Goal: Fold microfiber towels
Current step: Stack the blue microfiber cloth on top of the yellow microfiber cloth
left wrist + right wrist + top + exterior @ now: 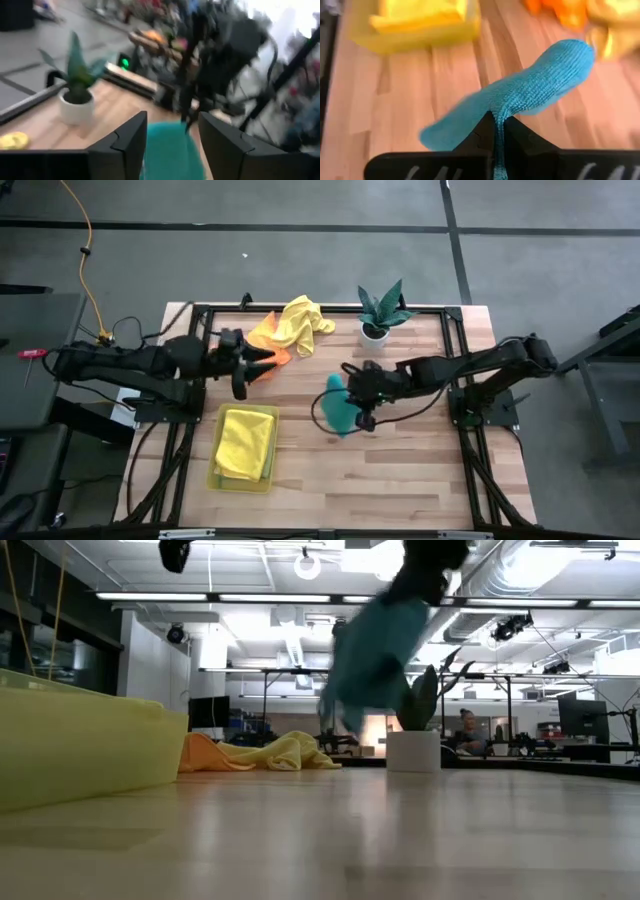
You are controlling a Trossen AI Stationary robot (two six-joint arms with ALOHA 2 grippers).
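My right gripper [362, 404] is over the middle of the table, shut on a teal microfiber towel [338, 408], which hangs bunched and clear of the tabletop in the low view [375, 655]. Farther left, my left gripper [262, 365] stands open with nothing between its fingers, held well above the level of an orange towel [272, 345]. That towel lies crumpled against a yellow towel [302, 320] at the far edge. Another yellow towel [245, 442] lies folded in the yellow tray [216, 476]. In the left wrist view the teal towel [170, 150] shows beyond the open fingers. My right gripper pinches a bunched-up part of the teal towel [496, 114] between its two fingertips; how many layers, I cannot tell. The fingers slant down from the table's right side. The towel hangs slack below them, its lower end [345, 720] clear of the table.
A small potted plant [378, 310] in a white pot stands at the far edge, right of the yellow towel. The yellow tray sits near the front left. Bare wood lies in front of and right of the hanging teal towel.
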